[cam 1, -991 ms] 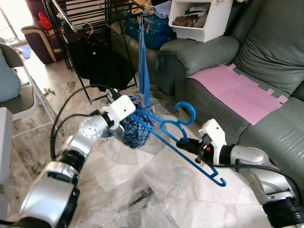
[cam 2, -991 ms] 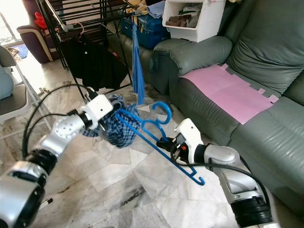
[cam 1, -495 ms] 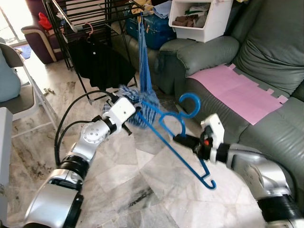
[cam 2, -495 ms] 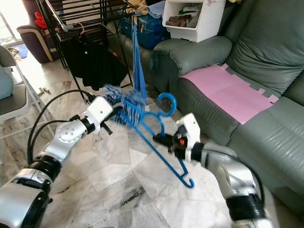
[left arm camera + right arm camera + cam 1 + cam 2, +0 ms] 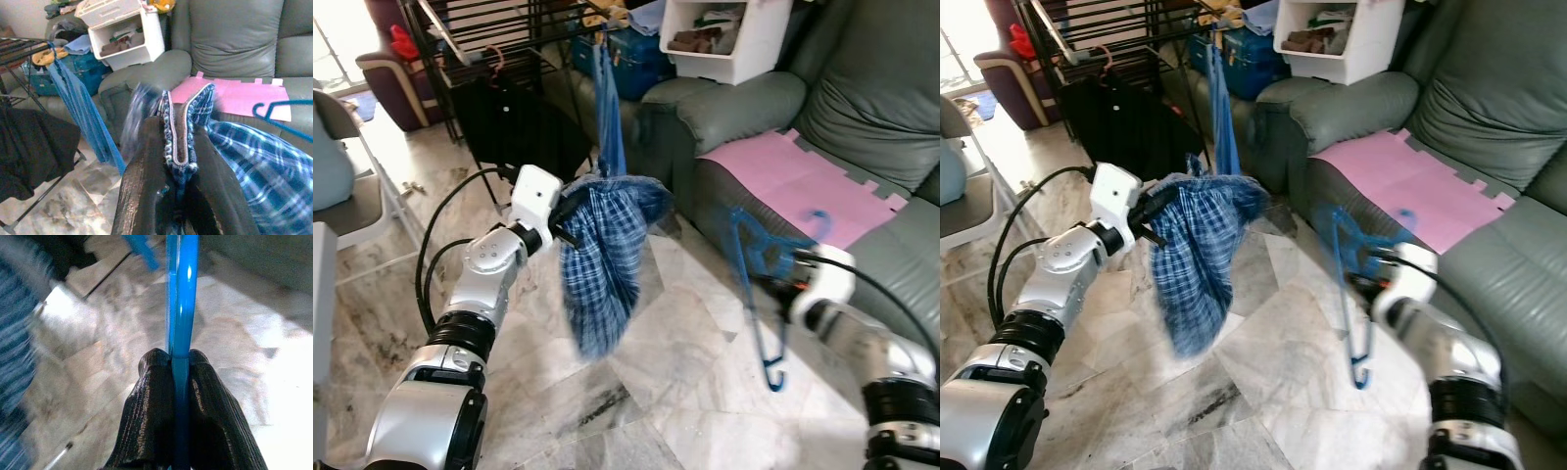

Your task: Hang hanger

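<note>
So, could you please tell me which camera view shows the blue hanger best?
The left eye view: the blue hanger shows whole, though blurred, hanging from the right claw before the sofa. The right eye view shows much the same. The right wrist view shows one bar clamped between the fingers; the left wrist view catches its hook.

glossy plastic hanger [image 5: 180,293], checked cloth garment [image 5: 602,264]

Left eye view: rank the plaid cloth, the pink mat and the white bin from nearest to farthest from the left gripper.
1. Plaid cloth: clamped in the left gripper, hanging below it.
2. White bin: on the sofa arm, up and to the robot's right.
3. Pink mat: on the sofa seat, farthest to the right.
</note>
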Controlling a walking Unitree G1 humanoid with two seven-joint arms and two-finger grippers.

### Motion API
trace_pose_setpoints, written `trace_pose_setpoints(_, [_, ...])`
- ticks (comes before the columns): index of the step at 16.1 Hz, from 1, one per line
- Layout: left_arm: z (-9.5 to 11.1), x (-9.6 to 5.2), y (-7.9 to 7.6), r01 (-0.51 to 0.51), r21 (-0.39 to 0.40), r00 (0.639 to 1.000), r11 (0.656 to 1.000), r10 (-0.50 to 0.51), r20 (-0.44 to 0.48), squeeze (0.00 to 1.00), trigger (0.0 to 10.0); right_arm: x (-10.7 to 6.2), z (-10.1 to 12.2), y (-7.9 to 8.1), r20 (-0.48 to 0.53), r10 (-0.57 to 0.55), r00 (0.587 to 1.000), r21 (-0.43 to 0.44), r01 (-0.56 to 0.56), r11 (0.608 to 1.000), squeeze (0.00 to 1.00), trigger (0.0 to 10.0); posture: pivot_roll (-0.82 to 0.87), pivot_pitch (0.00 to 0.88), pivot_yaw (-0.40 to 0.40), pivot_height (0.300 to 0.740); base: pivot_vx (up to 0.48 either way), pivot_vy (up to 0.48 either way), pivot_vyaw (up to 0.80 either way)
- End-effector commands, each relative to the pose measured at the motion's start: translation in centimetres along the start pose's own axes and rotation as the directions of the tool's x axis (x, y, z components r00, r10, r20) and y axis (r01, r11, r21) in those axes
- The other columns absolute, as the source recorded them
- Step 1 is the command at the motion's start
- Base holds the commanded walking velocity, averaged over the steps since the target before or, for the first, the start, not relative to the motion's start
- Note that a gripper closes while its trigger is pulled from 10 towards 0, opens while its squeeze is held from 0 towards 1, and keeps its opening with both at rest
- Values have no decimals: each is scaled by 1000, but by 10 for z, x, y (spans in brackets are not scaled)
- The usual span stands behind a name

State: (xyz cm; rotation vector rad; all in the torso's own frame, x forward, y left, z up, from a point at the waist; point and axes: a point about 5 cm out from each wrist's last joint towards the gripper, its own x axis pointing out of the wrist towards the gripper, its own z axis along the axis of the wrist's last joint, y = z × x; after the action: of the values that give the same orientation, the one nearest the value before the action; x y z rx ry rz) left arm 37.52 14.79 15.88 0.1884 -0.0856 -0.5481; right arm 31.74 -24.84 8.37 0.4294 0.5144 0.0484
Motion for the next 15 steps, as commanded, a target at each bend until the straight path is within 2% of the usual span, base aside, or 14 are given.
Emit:
trace_pose_setpoints(1, [3,-3,4,-8,-2,1000,1000,8,16,0,10000,1,12,6,34,9,999,-7,-9,1000,0,10000,-148,0,49,740,0,0,0])
trace_pose_setpoints(2, [3,-3,2,-6,-8,1000,1000,6,15,0,10000,1,15,6,37,6,999,-12,-6,1000,0,10000,-149,0,49,740,0,0,0])
trace_pose_setpoints(4, [2,-3,-2,12,-8,1000,1000,-11,6,0,10000,-3,20,18,21,116,993,-130,-113,985,0,10000,-148,0,49,740,0,0,0])
trace_pose_setpoints(5, [-1,-3,-3,6,-18,1000,1000,-6,-25,0,10000,-9,21,27,-16,199,980,-233,-197,952,0,10000,-151,0,51,740,0,0,0])
trace_pose_setpoints(7, [-5,-2,-3,-20,-40,999,999,18,-49,0,10000,-18,17,35,-90,273,958,-394,-286,874,0,10000,-152,0,52,740,0,0,0])
trace_pose_setpoints(8, [-3,-2,-8,22,-38,1000,999,-22,-11,0,10000,-22,16,36,-120,296,948,-451,-318,834,0,10000,-158,0,57,740,0,0,0])
trace_pose_setpoints(9, [-3,-2,-13,56,1,998,998,-56,4,0,10000,-27,17,37,-154,322,934,-504,-355,788,0,10000,-159,0,59,740,0,0,0])
trace_pose_setpoints(11, [-6,-3,-14,63,31,998,998,-62,-18,0,10000,-33,19,41,-182,370,911,-512,-408,756,0,10000,-163,0,62,740,0,0,0])
trace_pose_setpoints(12, [-8,-4,-13,66,63,997,996,-64,-32,0,10000,-43,20,48,-233,439,868,-530,-492,691,0,10000,-164,0,63,740,0,0,0])
trace_pose_setpoints(14, [-1,-3,-16,103,136,994,985,-105,10,0,10000,-55,18,55,-284,518,807,-528,-582,618,0,10000,-165,0,64,740,0,0,0])
trace_pose_setpoints(15, [8,-2,-21,148,237,984,960,-166,59,0,10000,-62,15,59,-328,574,750,-498,-654,570,0,10000,-166,0,65,740,0,0,0])
